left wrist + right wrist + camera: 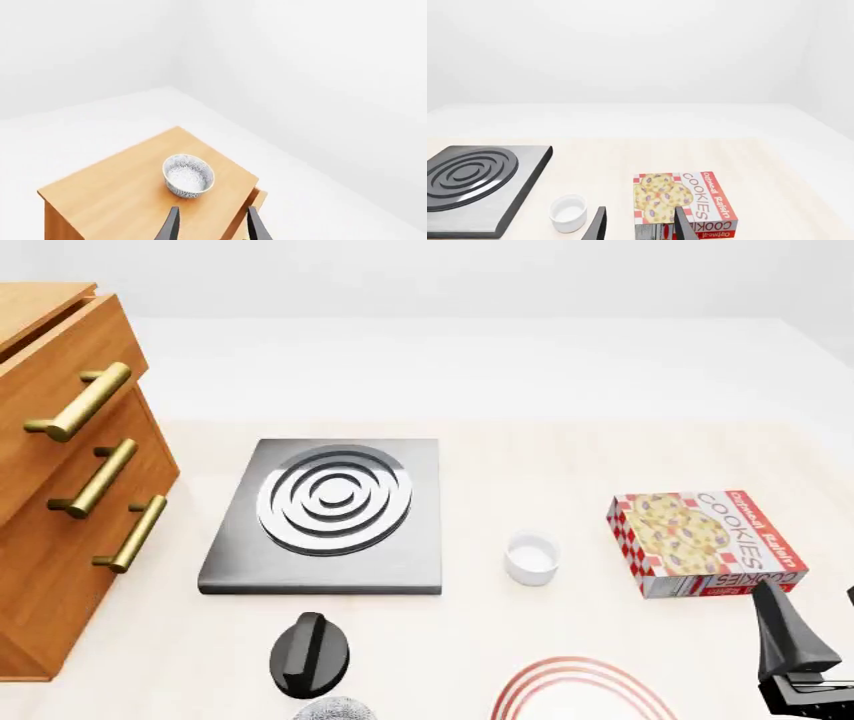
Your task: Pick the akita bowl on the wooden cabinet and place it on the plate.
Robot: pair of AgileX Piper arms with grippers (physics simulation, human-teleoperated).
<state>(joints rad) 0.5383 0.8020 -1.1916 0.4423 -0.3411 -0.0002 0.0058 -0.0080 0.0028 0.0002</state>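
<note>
Left end effector (210,225), fingers spread, hovers short of the akita bowl (188,175) atop the wooden cabinet (120,190); closing off-centre could tip the bowl.

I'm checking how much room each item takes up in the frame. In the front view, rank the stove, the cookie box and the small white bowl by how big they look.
1. The stove, clearly the largest.
2. The cookie box.
3. The small white bowl, the smallest.
All three sit at similar depth on the table, so the order seems reliable.

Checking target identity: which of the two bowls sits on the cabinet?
The akita bowl, speckled grey-and-white, on the wooden cabinet; the small white bowl stands on the table.
</note>
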